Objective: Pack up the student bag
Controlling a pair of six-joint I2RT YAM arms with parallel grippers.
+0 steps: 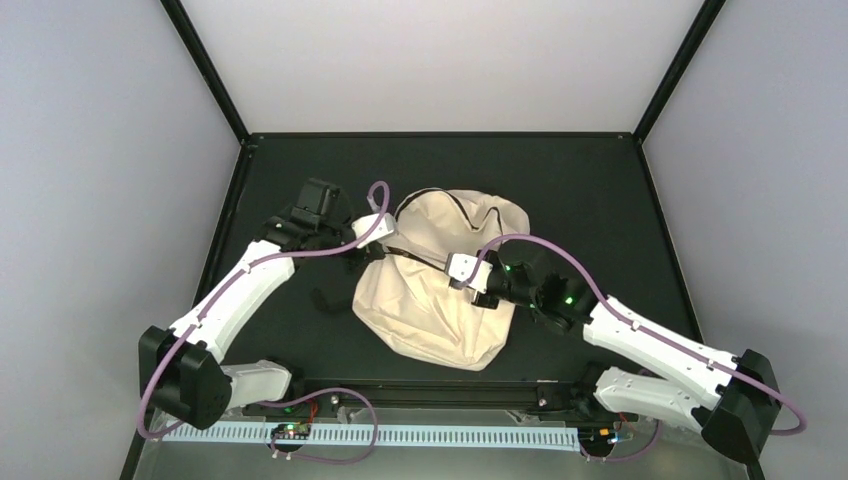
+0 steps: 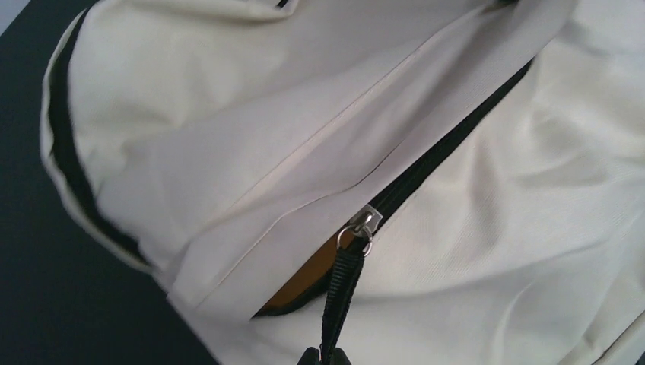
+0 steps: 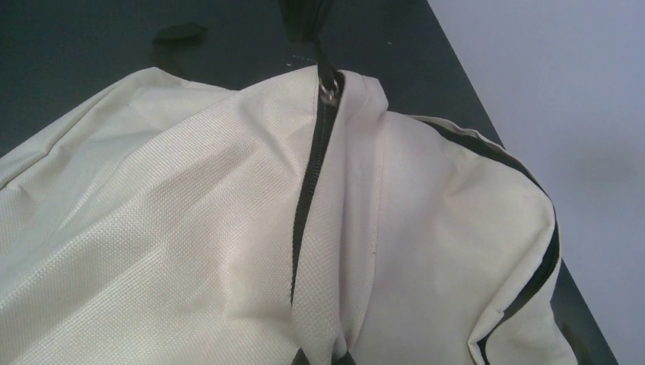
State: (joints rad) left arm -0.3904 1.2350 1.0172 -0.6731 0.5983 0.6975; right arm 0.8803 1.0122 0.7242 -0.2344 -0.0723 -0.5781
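Observation:
The cream student bag (image 1: 440, 290) lies in the middle of the dark table. My left gripper (image 1: 372, 238) at the bag's upper left edge is shut on the black zipper pull strap (image 2: 342, 293), which runs taut to the metal slider (image 2: 365, 225). The zipper is partly open beside the slider, and something orange-brown (image 2: 308, 277) shows inside. My right gripper (image 1: 462, 270) is over the bag's middle, shut on a fold of the bag's fabric (image 3: 357, 304) beside the dark zipper line (image 3: 308, 182). The left gripper (image 3: 304, 19) also shows at the top of the right wrist view.
A small black strap bit (image 1: 325, 298) lies on the table left of the bag and also shows in the right wrist view (image 3: 179, 32). The table's black frame edges run along both sides. Purple cables loop over both arms.

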